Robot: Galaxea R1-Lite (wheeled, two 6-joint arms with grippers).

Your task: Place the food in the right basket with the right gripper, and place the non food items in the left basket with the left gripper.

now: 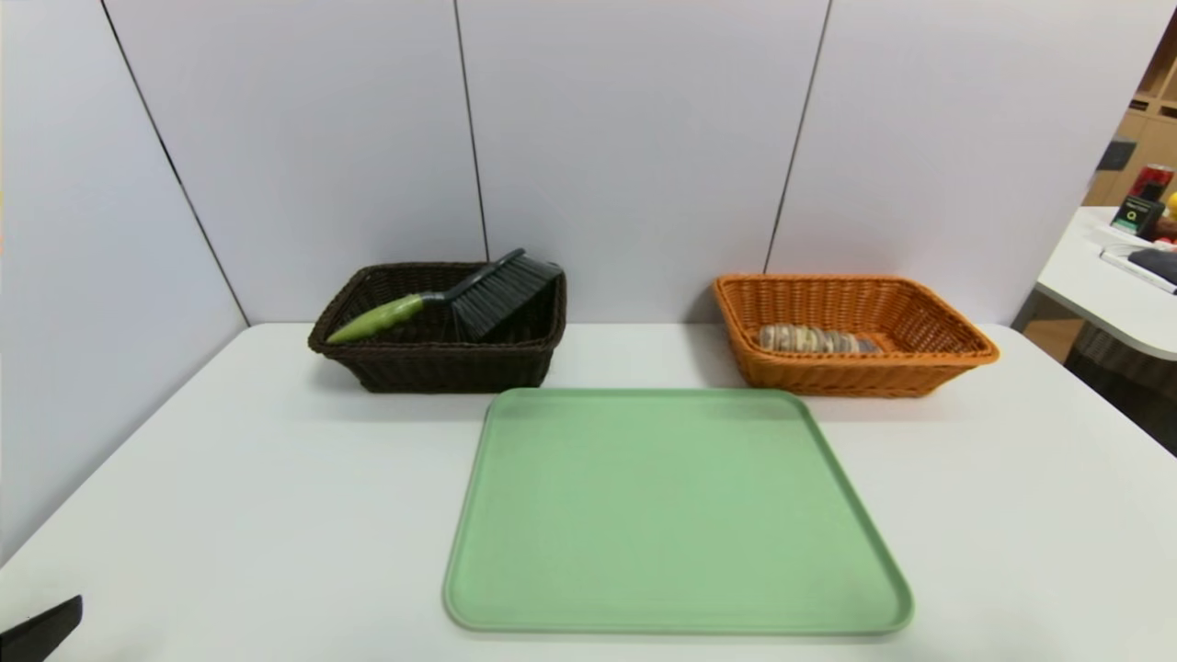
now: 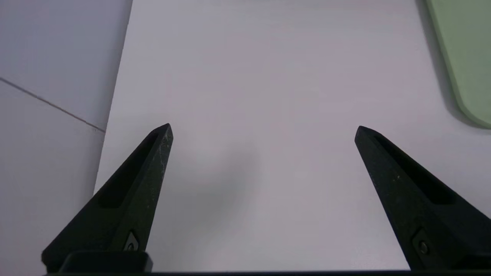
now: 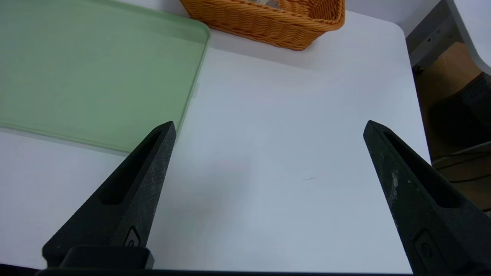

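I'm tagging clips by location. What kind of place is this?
Probably an office or lab test area: a white table boxed in by plain partition panels, and a second desk with clutter beside wooden shelving.

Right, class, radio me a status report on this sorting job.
Left gripper, right gripper open, empty. Brush in dark basket; bread roll in orange basket. Tray bare.

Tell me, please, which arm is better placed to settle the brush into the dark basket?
Likely left: the dark basket holding the brush sits that side, where the open left gripper hovers; the right gripper faces the orange basket.
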